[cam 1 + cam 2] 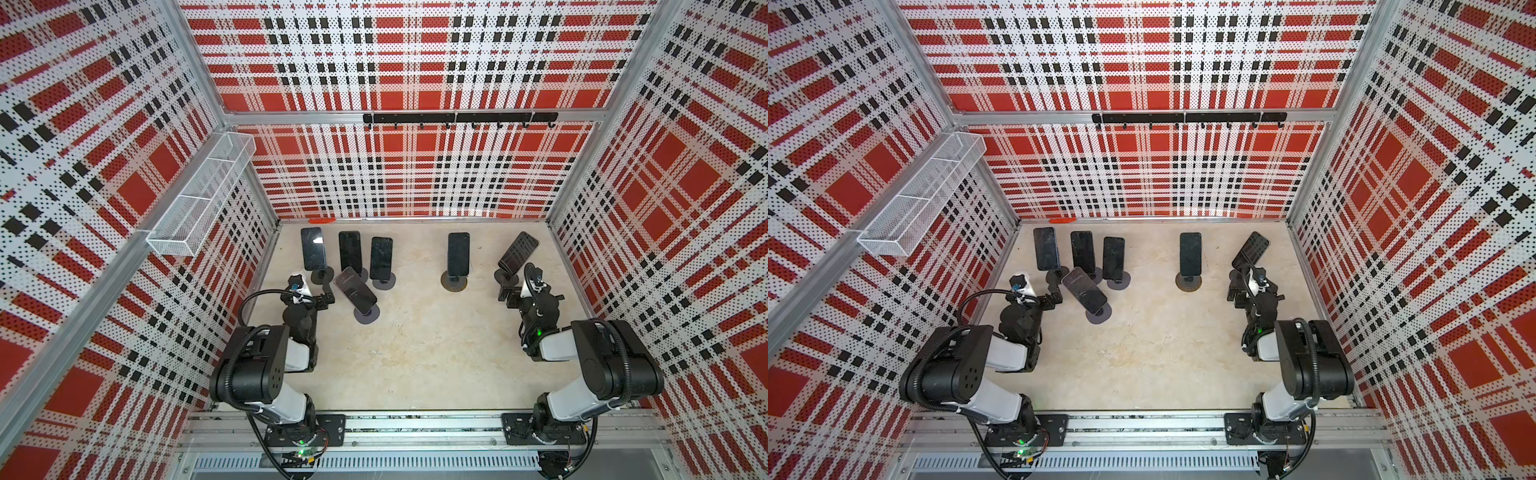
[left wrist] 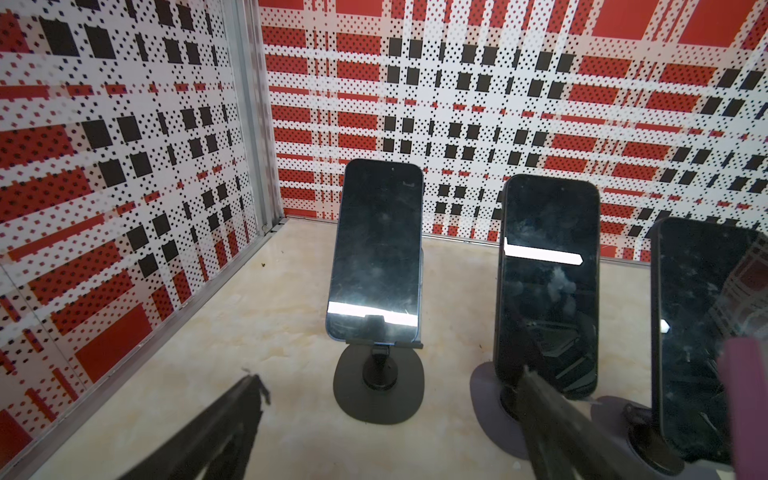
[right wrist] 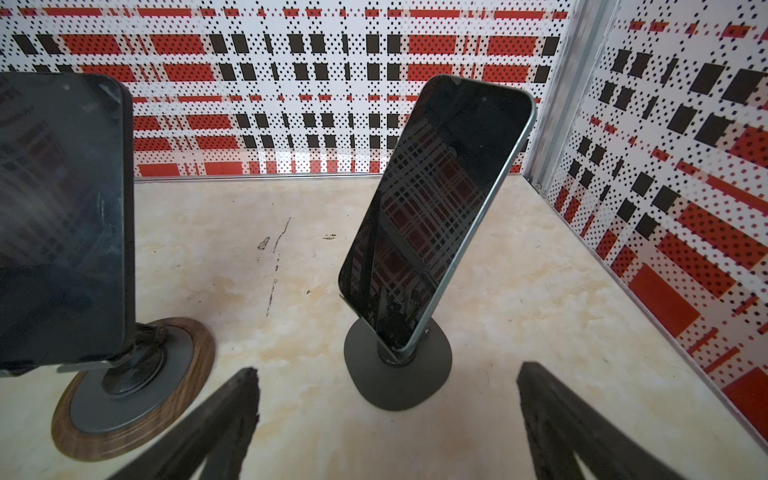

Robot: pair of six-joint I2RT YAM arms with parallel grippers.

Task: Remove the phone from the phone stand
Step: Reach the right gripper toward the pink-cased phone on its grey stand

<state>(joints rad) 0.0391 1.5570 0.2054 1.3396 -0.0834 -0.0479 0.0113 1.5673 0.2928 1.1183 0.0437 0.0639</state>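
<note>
In both top views I count six phones, each propped on its own stand, toward the back of the beige table. Four crowd the left rear, and one of them, the leaning phone, is tipped sideways in front of the others. The centre phone stands alone, and the corner phone tilts at the right rear. My left gripper hovers just in front of the far-left phone, fingers apart with nothing in them. My right gripper is just in front of the corner phone's stand, likewise spread and empty.

In the left wrist view the far-left phone faces me, nearly upright, resting on the lip of its black stand. My fingers are wide apart and clear of that phone. Two more phones stand beside it.

In the right wrist view the corner phone, green-edged, leans sideways on its dark stand, with the plaid wall mirrored in its screen. My fingers are spread wide, short of the base. Beside it the centre phone sits on a wood-rimmed stand.
</note>
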